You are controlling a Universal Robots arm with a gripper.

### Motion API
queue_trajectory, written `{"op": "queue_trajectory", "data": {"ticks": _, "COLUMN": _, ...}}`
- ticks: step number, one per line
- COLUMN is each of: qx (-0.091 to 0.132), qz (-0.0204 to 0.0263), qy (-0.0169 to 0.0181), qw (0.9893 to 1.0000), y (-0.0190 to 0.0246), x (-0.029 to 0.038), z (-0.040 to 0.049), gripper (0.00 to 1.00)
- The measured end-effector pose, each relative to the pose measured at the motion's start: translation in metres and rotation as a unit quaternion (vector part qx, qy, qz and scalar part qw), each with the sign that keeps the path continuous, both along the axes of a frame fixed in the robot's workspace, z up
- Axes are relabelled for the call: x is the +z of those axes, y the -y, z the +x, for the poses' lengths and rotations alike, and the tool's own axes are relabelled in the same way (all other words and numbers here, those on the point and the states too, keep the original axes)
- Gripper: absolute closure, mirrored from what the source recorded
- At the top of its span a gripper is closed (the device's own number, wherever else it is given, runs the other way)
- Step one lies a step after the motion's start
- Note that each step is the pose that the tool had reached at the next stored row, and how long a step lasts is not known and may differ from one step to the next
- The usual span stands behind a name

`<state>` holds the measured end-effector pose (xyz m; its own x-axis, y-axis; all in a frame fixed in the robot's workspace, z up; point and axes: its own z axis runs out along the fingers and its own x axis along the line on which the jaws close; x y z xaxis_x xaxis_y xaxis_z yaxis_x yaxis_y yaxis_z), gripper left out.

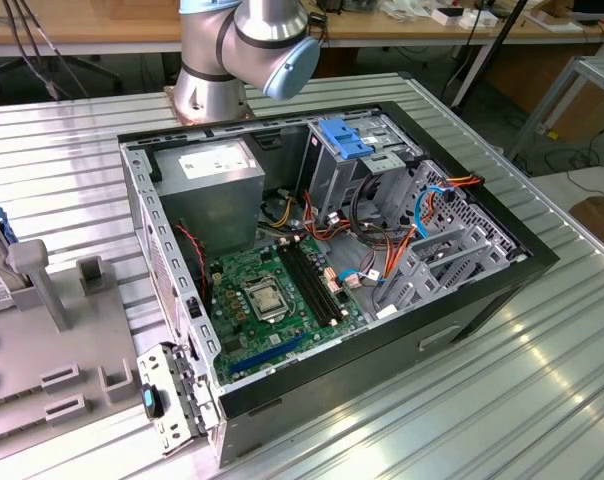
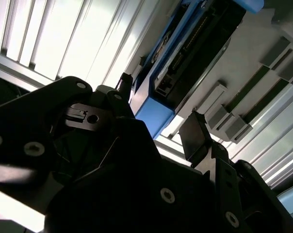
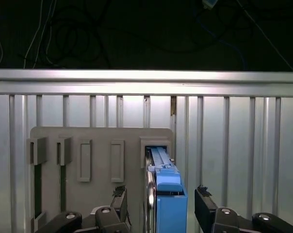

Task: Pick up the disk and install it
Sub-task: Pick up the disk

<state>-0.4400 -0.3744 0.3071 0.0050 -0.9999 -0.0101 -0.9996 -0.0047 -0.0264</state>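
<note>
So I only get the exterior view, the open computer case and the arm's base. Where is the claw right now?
Observer: In the first wrist view the claw is at the disk, one finger on each side of it.
Operator: Is it gripping the disk?
Observer: No. The fingers stand apart from it, with a gap showing on both sides.
Operator: And how does the disk sit?
Observer: On its edge, in a slot of a grey holder that lies on the slatted metal table.
</note>
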Motion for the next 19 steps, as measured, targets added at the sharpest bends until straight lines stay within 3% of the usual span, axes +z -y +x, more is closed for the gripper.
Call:
{"op": "queue_trajectory", "data": {"ticks": 2, "qx": -0.002, "qz": -0.0001, "qy": -0.0020, "qw": 1.0000, "y": -0.0001, "x": -0.0005, "z": 0.0000, "gripper": 0.34}}
{"op": "queue_trajectory", "data": {"ticks": 6, "qx": -0.003, "qz": 0.0000, "qy": -0.0021, "qw": 1.0000, "y": 0.0000, "x": -0.0020, "z": 0.0000, "gripper": 0.35}}
{"op": "queue_trajectory", "data": {"ticks": 7, "qx": -0.003, "qz": -0.0001, "qy": -0.0022, "qw": 1.0000, "y": 0.0000, "x": -0.0020, "z": 0.0000, "gripper": 0.42}}
{"op": "queue_trajectory", "data": {"ticks": 10, "qx": -0.003, "qz": 0.0000, "qy": -0.0021, "qw": 1.0000, "y": 0.0000, "x": -0.0025, "z": 0.0000, "gripper": 0.44}}
{"op": "queue_trajectory", "data": {"ticks": 11, "qx": -0.003, "qz": 0.0000, "qy": -0.0020, "qw": 1.0000, "y": 0.0002, "x": -0.0028, "z": 0.0000, "gripper": 0.51}}
{"op": "queue_trajectory", "data": {"ticks": 14, "qx": -0.003, "qz": 0.0000, "qy": -0.0021, "qw": 1.0000, "y": 0.0010, "x": -0.0032, "z": 0.0000, "gripper": 0.51}}
{"op": "queue_trajectory", "data": {"ticks": 16, "qx": -0.003, "qz": 0.0000, "qy": -0.0021, "qw": 1.0000, "y": 0.0012, "x": -0.0032, "z": 0.0002, "gripper": 0.60}}
{"op": "queue_trajectory", "data": {"ticks": 19, "qx": -0.003, "qz": 0.0000, "qy": -0.0021, "qw": 1.0000, "y": 0.0012, "x": -0.0034, "z": 0.0003, "gripper": 0.60}}
